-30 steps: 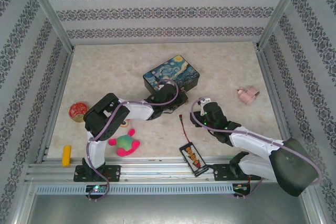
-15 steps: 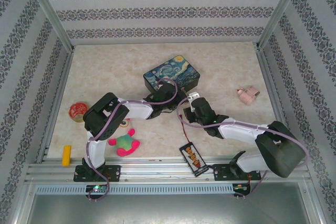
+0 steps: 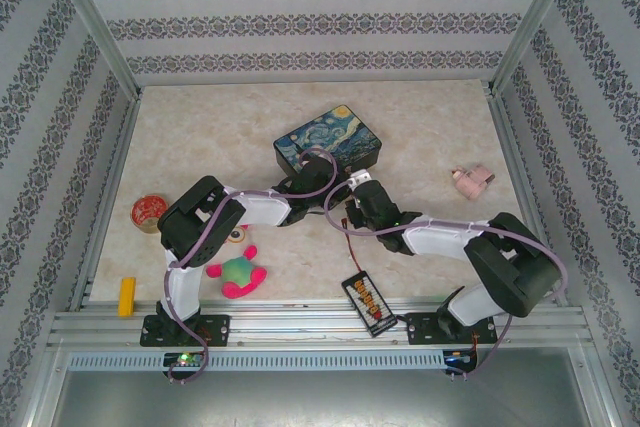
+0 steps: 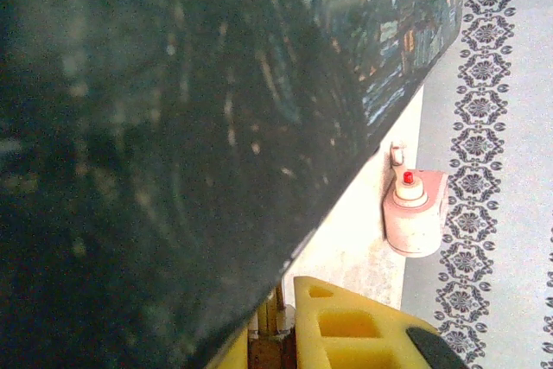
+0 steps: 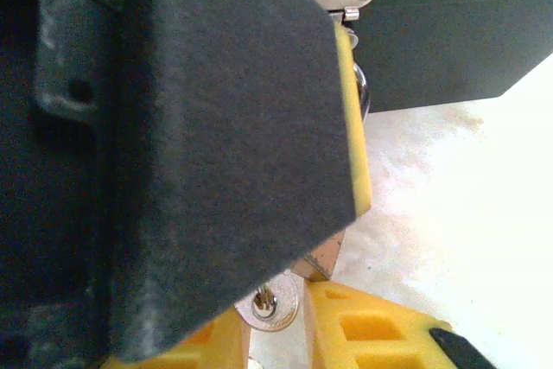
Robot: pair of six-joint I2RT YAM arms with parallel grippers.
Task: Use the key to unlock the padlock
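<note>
Left gripper (image 4: 275,336) clamps the padlock (image 5: 321,258) — right gripper (image 5: 272,334) pinches the key (image 5: 275,302) (beside the tin box (image 3: 330,137)).

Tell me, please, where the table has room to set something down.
Free: the far strip between tin box and back wall; the far-left corner beyond the tape roll; the patch between box and pink piece. Crowded: before the box, where left claw and right claw meet; the near edge around plush toy and connector board.

You're seeing the tin box (image 3: 328,140) wearing swirling blue-and-yellow paint, the desk (image 3: 430,117) showing beige marbling, walls (image 3: 300,27) carrying dark floral stripes on white. Also key (image 5: 275,304) gleaming silver, padlock (image 5: 320,258) glinting brass.
</note>
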